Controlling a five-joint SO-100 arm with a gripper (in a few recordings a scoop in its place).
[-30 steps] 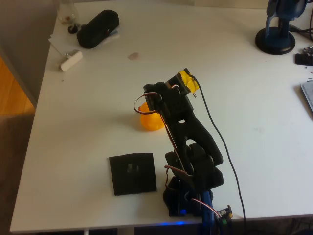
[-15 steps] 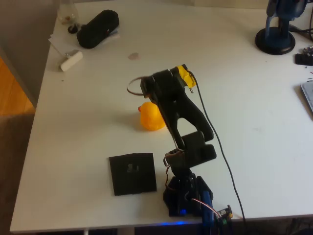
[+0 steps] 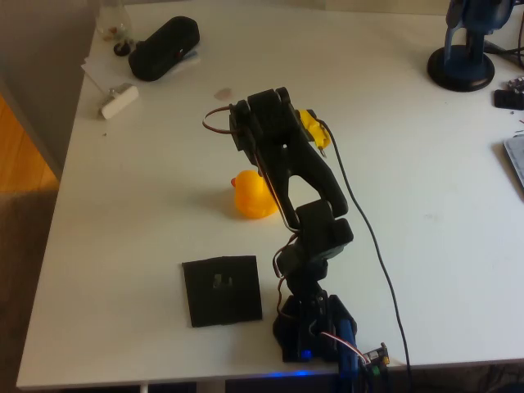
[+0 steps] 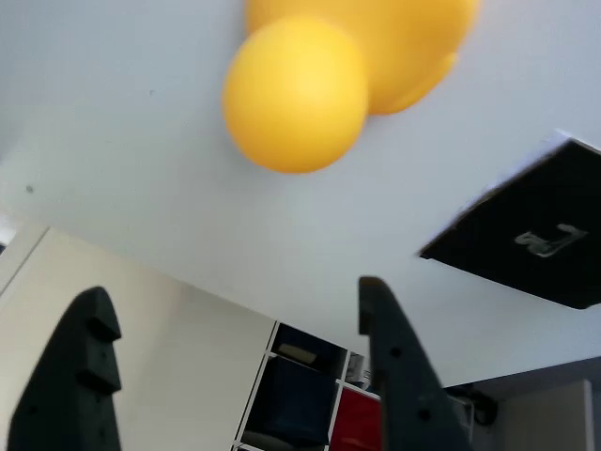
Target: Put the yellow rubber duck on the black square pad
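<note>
Yellow rubber duck (image 3: 253, 195) sits free on the white table (image 3: 426, 205), near the black square pad (image 3: 222, 290), while the gripper (image 4: 235, 366) hangs spread and empty, apparently poised for grasping.

Overhead view: the duck (image 3: 253, 195) sits on the counter (image 3: 147, 213) near its middle, just left of the arm (image 3: 291, 176). The pad (image 3: 222, 290) lies flat nearer the front edge, apart from the duck, left of the arm's base. A case (image 3: 164, 47) lies at the far left corner, a stand (image 3: 463, 57) far right.
</note>
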